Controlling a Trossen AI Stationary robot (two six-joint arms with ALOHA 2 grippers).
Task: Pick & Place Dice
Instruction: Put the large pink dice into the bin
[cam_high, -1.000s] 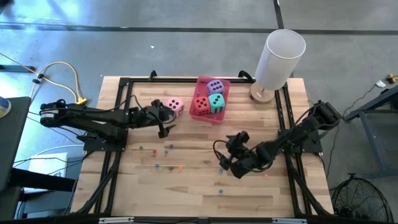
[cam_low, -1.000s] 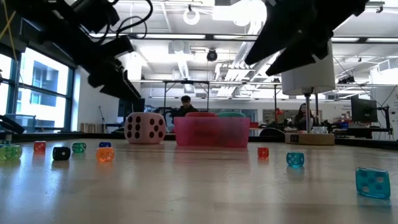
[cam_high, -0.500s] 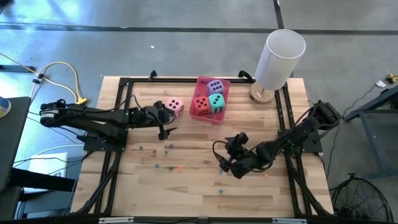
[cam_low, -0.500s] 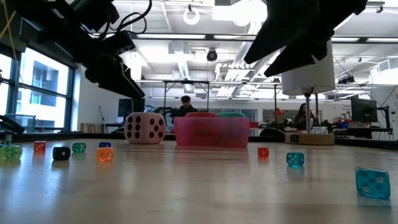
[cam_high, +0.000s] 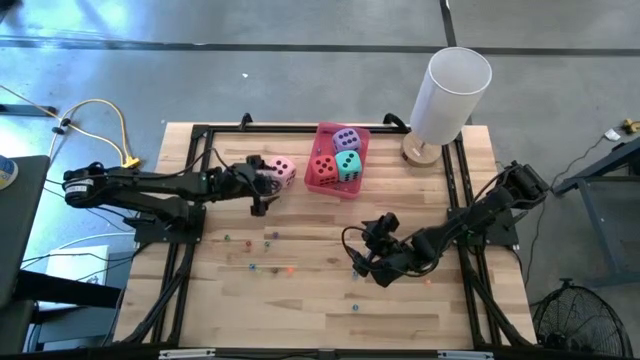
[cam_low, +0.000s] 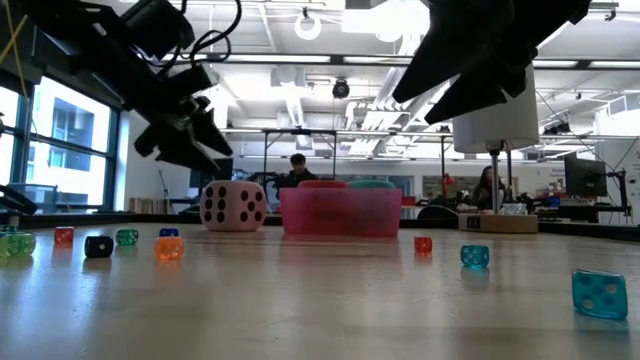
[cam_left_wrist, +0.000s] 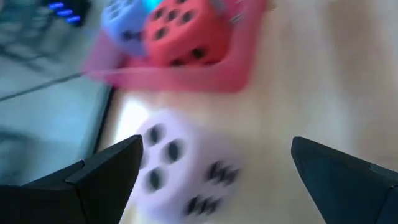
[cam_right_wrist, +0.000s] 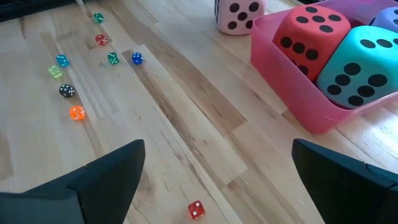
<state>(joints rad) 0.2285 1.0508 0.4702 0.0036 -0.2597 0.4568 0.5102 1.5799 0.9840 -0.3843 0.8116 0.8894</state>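
Note:
The pink die (cam_high: 282, 170) rests on the wooden table just left of the pink tray (cam_high: 358, 185). In the tray sit the red die (cam_high: 322, 170), the teal die (cam_high: 349, 164) and the purple die (cam_high: 346, 138). My left gripper (cam_high: 266, 187) hovers open just near-left of the pink die; in its wrist view the pink die (cam_left_wrist: 186, 168) shows blurred between the two fingers, apart from them. My right gripper (cam_high: 362, 258) hangs open over the table's middle right, pointing left across the table, with nothing between its fingers.
Tiny coloured dice (cam_right_wrist: 76, 112) lie scattered over the table's middle and near part (cam_high: 268, 240). A tall white cylinder (cam_high: 450, 92) on a round wooden base stands at the far right. A black frame (cam_high: 200, 135) runs round the table.
My left gripper has swung toward the table's far edge, closer to the pink die, and has rolled about its pointing line while staying open. The pink die and the tray have kept their places.

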